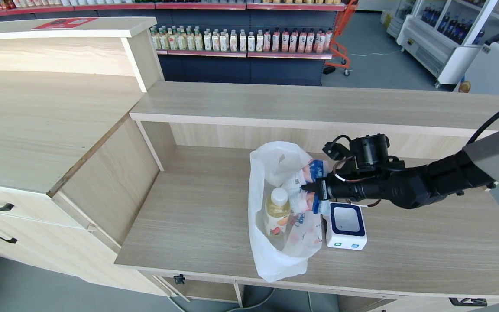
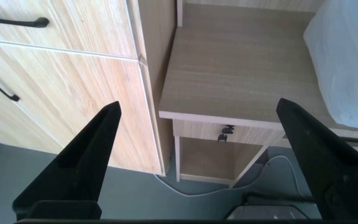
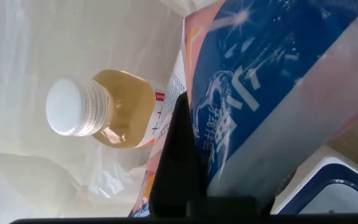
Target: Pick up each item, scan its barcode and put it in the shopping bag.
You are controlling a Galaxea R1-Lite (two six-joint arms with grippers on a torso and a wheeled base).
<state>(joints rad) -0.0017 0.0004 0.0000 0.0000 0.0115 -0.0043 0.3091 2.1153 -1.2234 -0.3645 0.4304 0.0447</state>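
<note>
Right gripper [image 1: 313, 189]: squeezed tight on the snack packet [image 1: 305, 177].
Packet: just above the open shopping bag [image 1: 271, 260], long side pointing down into it.
In the bag: a juice bottle [image 1: 277, 211], standing up beside the packet.
Scanner [image 1: 347, 225]: right beside the bag.
Left gripper [image 2: 199, 104]: wide open, holding nothing, by the drawers [image 2: 55, 37].

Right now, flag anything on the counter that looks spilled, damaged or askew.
Nothing stands out. The drink bottle stands upright in the shopping bag, capped; the right gripper holds the snack packet at the bag's mouth; the scanner sits flat beside the bag. No spill shows.
</note>
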